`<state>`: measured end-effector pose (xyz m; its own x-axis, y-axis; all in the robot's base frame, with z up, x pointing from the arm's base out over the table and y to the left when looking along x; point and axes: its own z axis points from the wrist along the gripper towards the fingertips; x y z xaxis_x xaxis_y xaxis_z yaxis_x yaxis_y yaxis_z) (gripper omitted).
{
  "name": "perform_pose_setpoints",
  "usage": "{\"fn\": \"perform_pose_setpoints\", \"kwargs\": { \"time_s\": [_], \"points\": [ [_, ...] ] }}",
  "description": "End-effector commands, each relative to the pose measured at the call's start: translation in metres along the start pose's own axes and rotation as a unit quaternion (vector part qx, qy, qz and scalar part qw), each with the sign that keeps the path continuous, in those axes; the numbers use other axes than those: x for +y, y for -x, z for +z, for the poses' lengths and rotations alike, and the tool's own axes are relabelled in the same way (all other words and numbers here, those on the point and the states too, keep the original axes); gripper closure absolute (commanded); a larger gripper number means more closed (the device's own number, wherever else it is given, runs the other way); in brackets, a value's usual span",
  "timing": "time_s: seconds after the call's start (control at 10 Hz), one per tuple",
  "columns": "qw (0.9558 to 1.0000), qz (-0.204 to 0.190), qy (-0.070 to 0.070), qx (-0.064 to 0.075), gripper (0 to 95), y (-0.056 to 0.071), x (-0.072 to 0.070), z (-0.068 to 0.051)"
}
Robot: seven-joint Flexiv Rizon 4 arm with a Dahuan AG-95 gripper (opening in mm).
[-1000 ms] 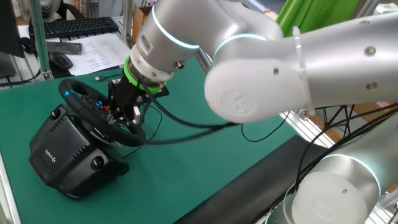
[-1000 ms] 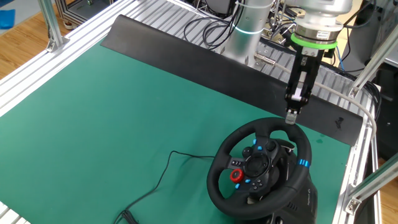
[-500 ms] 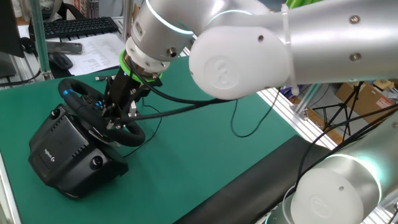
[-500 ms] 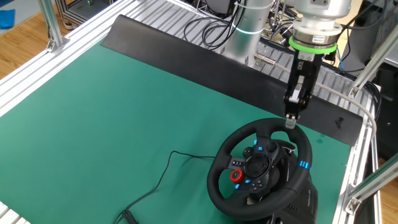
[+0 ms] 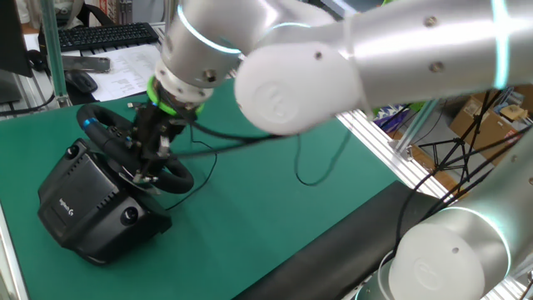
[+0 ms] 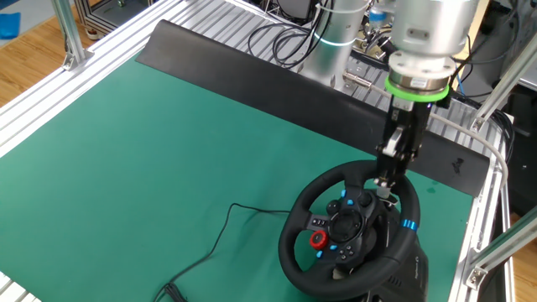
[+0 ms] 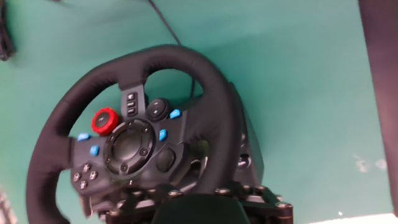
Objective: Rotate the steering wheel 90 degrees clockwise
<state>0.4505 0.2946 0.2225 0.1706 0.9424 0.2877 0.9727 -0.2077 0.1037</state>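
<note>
A green mat (image 6: pixel 168 143) covers the table, framed by aluminium rails (image 6: pixel 38 109). The steering wheel's black base (image 5: pixel 83 200) sits directly on the mat, below the fingers. A thin black cable (image 6: pixel 214 235) trails across the mat away from the base. A black strip (image 6: pixel 252 71) lies along the edge beyond the fingers.

A keyboard (image 5: pixel 107 35), mouse (image 5: pixel 81 81) and papers (image 5: pixel 133 67) lie beyond the green mat (image 6: pixel 168 151).

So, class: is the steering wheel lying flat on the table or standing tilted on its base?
Tilted. The steering wheel leans up from its black base, its face angled rather than level with the green mat.
</note>
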Motion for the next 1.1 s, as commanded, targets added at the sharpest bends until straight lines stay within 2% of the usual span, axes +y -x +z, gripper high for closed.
{"fn": "perform_pose_setpoints", "kwargs": {
  "time_s": [0.1,0.2,0.3,0.5,0.6,0.8,0.9,1.1],
  "points": [
    [0.9999,0.003,0.004,-0.010,57.0,0.001,0.002,0.002],
    [0.9998,-0.002,0.010,-0.015,95.0,0.001,0.004,0.002],
    [0.9999,-0.005,0.008,-0.011,95.0,0.001,0.004,0.002],
    [0.9999,-0.008,0.005,-0.013,95.0,0.000,0.005,0.004],
    [0.9999,-0.010,-0.002,-0.014,95.0,0.000,0.005,0.004],
    [0.9997,0.010,-0.006,-0.023,95.0,-0.003,0.011,0.004],
    [0.9995,0.010,-0.012,-0.029,95.0,-0.007,0.015,0.003],
    [0.9991,0.015,-0.017,-0.035,95.0,-0.019,0.024,-0.007]
  ]
}}
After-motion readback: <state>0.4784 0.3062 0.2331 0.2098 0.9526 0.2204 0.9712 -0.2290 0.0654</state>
